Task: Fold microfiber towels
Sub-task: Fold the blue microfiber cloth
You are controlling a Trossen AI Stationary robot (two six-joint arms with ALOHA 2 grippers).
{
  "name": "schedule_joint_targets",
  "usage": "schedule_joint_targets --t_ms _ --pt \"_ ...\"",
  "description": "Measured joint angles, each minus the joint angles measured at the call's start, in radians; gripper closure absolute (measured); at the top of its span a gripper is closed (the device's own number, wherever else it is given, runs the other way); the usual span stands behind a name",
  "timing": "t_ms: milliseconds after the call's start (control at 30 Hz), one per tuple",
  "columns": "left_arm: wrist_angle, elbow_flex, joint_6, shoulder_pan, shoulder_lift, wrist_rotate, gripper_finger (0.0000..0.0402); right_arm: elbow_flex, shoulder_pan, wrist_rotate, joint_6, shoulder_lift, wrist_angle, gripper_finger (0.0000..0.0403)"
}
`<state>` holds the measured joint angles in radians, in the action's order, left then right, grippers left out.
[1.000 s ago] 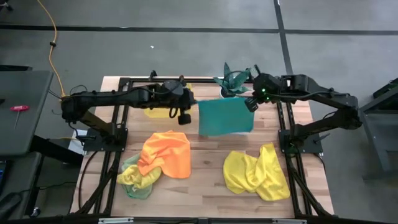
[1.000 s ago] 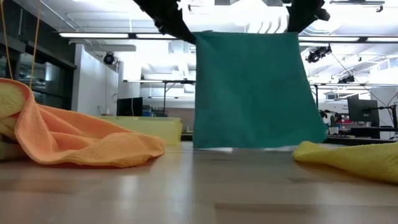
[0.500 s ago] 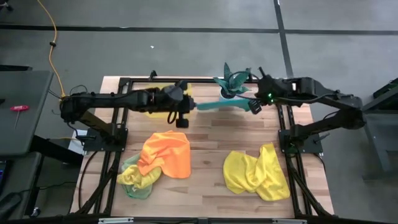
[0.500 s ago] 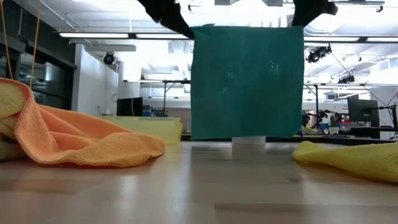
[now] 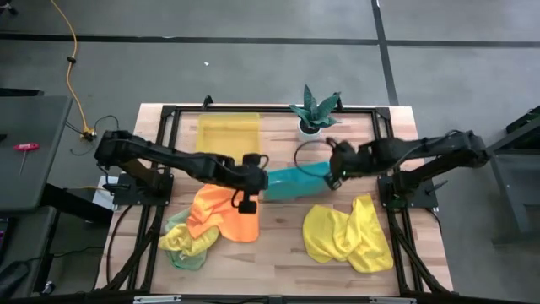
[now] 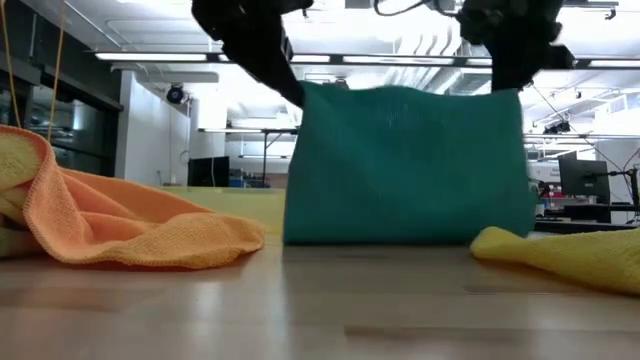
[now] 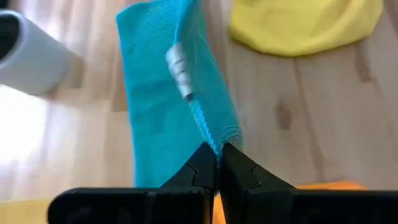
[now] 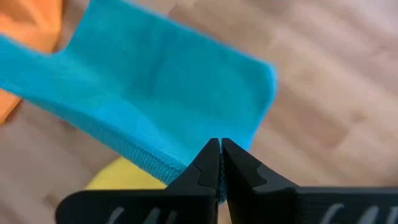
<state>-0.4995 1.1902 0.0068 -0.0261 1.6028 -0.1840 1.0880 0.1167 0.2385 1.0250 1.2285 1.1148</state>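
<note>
Nearest the low camera, bare pale wood planks of the table [image 6: 320, 310] run across the bottom of the frame. At left slumps a crumpled orange microfiber towel [image 6: 130, 225], nubbly and soft; at lower right, the edge of a rumpled yellow microfiber towel [image 6: 570, 252].

Centre frame, the teal blue microfiber towel [image 6: 405, 165] hangs as a flat rectangular sheet, its bottom edge now down on the wood. Half a second ago it hung higher, clear of the table and farther back by the plant. From above it shows as a narrow teal band at mid-table.

The left gripper [image 5: 257, 178] is clamped on the towel's left top corner, the right gripper [image 5: 333, 176] pinched tight on its right top corner; both wrist views show dark fingers closed on the looped hem.

Lower left from above, a light green towel [image 5: 181, 245] pokes out under the orange one. Farthest back sit a translucent yellow rectangular bin [image 5: 228, 135] and a spiky green plant in a white pot [image 5: 314, 112].
</note>
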Motion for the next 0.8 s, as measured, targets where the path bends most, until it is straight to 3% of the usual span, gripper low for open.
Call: schedule_joint_targets --t_ms 133,333,800 --pt "-0.003 -0.001 -0.122 -0.02 0.066 0.045 0.0401 -0.084 0.054 -0.061 0.109 0.0 -0.084 0.0403" --pt "-0.01 -0.001 -0.279 -0.029 0.135 0.091 0.0401 -0.143 0.072 -0.044 0.23 -0.001 -0.116 0.0403" --pt "-0.052 -0.001 -0.395 0.009 0.157 -0.001 0.0401 -0.339 -0.093 0.05 0.303 0.008 -0.332 0.0403"
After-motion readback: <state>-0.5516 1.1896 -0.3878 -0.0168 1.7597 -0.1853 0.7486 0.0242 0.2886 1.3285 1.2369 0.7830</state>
